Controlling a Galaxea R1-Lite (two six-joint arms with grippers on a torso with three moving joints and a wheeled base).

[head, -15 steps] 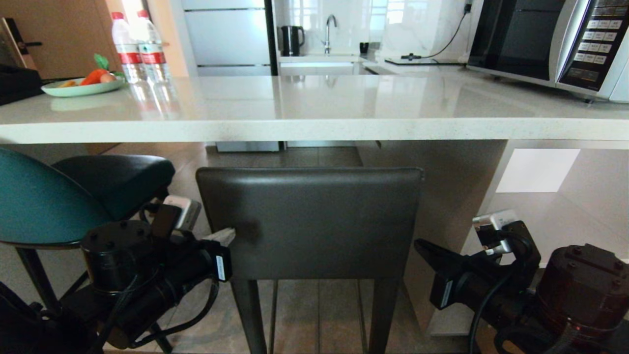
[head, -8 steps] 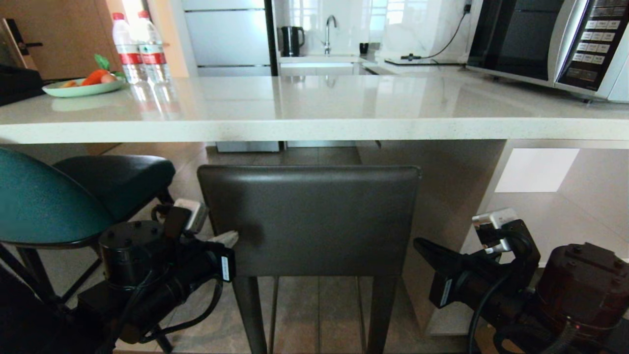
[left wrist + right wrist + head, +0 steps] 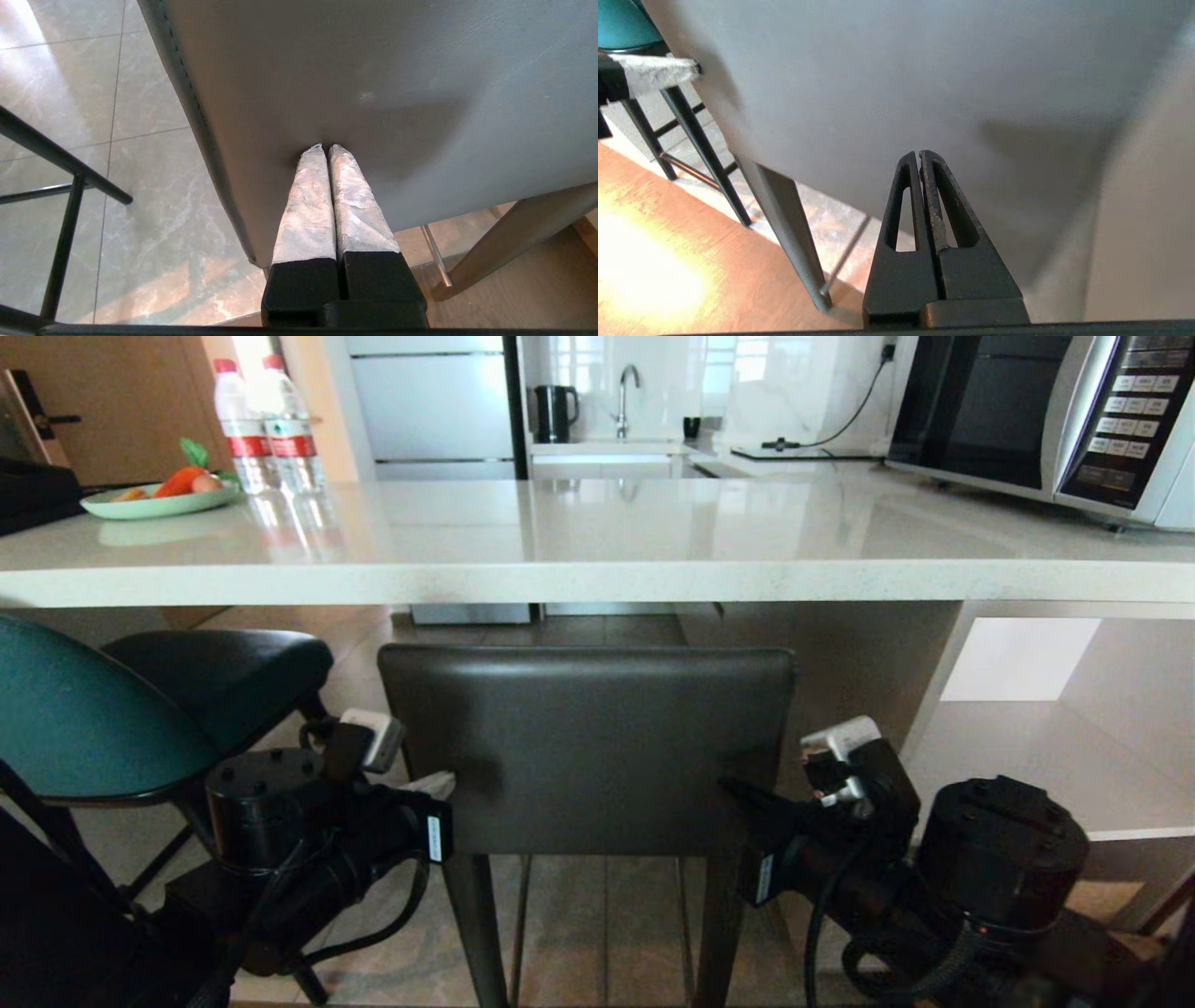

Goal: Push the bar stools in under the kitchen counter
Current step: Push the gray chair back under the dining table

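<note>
The dark grey bar stool (image 3: 588,747) stands in the middle, its rectangular back just below the white speckled kitchen counter (image 3: 597,583). My left gripper (image 3: 446,782) is shut, and its taped tips (image 3: 325,148) press against the left part of that back (image 3: 373,70). Shut as well, my right gripper (image 3: 733,791) points at the back's right part (image 3: 887,74), its tips (image 3: 920,153) close to or touching it. The teal bar stool (image 3: 84,719) stands at the left, its seat partly under the counter.
On the counter are a microwave (image 3: 1046,420) at the right, and a green plate of vegetables (image 3: 154,499) and two water bottles (image 3: 266,425) at the left. A white slanted side panel (image 3: 1055,728) closes the space at the right. Thin black stool legs (image 3: 60,233) stand left of my left arm.
My right arm has swung left from beside the stool to its back. The left arm edged forward and right, still against the back. The grey stool's back sits slightly further in.
</note>
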